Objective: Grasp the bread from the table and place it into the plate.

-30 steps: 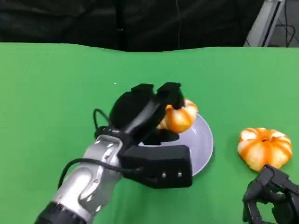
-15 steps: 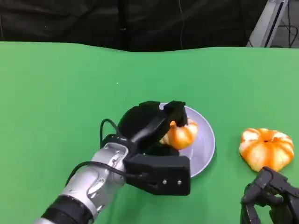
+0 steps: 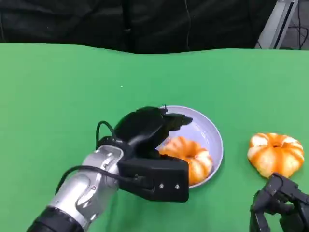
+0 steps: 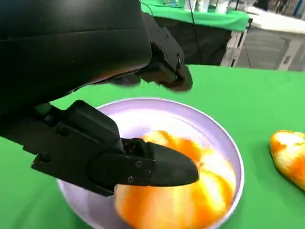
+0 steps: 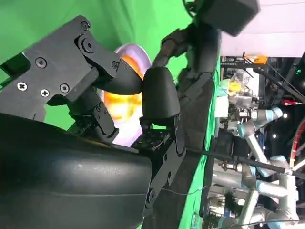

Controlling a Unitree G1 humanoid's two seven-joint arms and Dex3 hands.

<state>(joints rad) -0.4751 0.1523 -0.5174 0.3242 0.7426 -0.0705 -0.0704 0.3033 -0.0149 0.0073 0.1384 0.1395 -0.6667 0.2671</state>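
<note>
While bread (image 3: 189, 159) lies in the plate (image 3: 212, 133), the left robot hand (image 3: 145, 126) hovers above — fingers spread, empty.

bread (image 3: 190, 157) in plate (image 3: 211, 133), second bread (image 3: 273, 153) right

1. The left forearm (image 3: 82, 193) is a silver metal cylinder with a black cuff at its lower end.
2. A thin black cable (image 3: 101, 128) loops from the forearm to the left robot hand (image 3: 145, 128).
3. That robot hand has a rounded, glossy black shell and a boxy black block with small pale screws.
4. The right robot hand (image 3: 280, 205) is matte black, with angular segmented fingers.
</note>
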